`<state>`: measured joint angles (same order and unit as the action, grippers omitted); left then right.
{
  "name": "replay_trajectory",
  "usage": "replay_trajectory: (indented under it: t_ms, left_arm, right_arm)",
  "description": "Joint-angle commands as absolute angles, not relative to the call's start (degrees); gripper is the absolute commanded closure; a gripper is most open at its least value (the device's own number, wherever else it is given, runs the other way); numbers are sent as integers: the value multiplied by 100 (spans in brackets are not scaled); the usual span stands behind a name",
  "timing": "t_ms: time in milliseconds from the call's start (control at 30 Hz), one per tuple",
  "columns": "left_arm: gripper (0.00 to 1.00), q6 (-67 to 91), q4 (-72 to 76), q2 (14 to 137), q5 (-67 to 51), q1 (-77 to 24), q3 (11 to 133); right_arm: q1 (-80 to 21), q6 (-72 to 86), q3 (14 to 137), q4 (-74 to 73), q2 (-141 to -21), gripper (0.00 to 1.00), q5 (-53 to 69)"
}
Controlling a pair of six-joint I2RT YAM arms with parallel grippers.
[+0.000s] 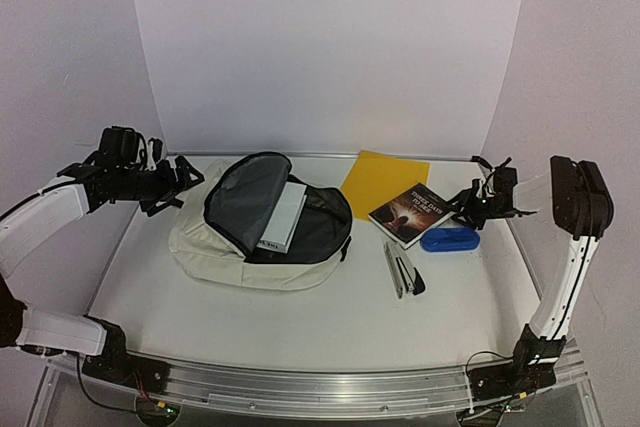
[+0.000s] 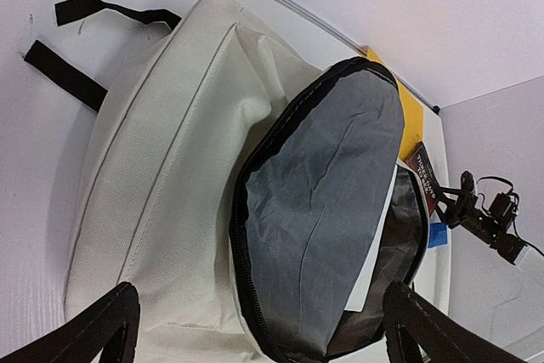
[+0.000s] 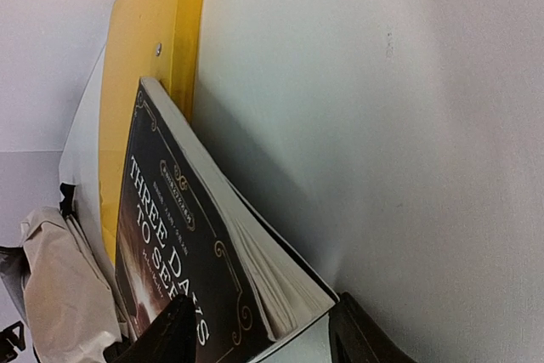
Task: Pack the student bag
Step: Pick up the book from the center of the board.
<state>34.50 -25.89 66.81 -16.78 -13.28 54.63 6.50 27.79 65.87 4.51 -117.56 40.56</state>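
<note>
The bag (image 1: 215, 247) lies open, left of centre on the desk (image 1: 300, 322). It looks like soft, light cloth that will likely sag, best held by its zipped rim (image 2: 240, 210). The left gripper (image 1: 186, 185) hangs spread wide beside it. The right gripper (image 1: 470, 203) straddles a corner of the book (image 1: 412, 213); clamped or not, unclear.

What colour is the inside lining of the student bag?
The lining is dark grey; the left wrist view shows it best.

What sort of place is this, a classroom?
Probably a robot test bench, not a classroom: a left arm and a right arm bolted to a metal rail at the table edge, a plain white backdrop, and school things laid out like props: student bag, book, yellow folder.
</note>
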Motion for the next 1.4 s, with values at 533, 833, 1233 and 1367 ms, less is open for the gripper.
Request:
replay_trajectory:
  t_ms: [533, 833, 1233, 1367]
  left_arm:
    - [0, 3199, -2300, 6564, -1905, -1295, 5693]
    - [3, 2969, -1568, 6727, -2793, -1367, 5940]
    - [5, 1704, -1661, 7875, -3762, -2468, 7416]
    - [4, 1687, -1653, 8312, -4372, -2632, 7624]
  right_arm:
    - [650, 4420, 5678, 2902, -11073, 100, 4544]
    - [464, 4548, 5632, 2899, -9632, 100, 4693]
    - [-987, 3030, 7095, 555, -8602, 100, 4604]
    - [-1290, 3073, 7222, 436, -8319, 100, 4831]
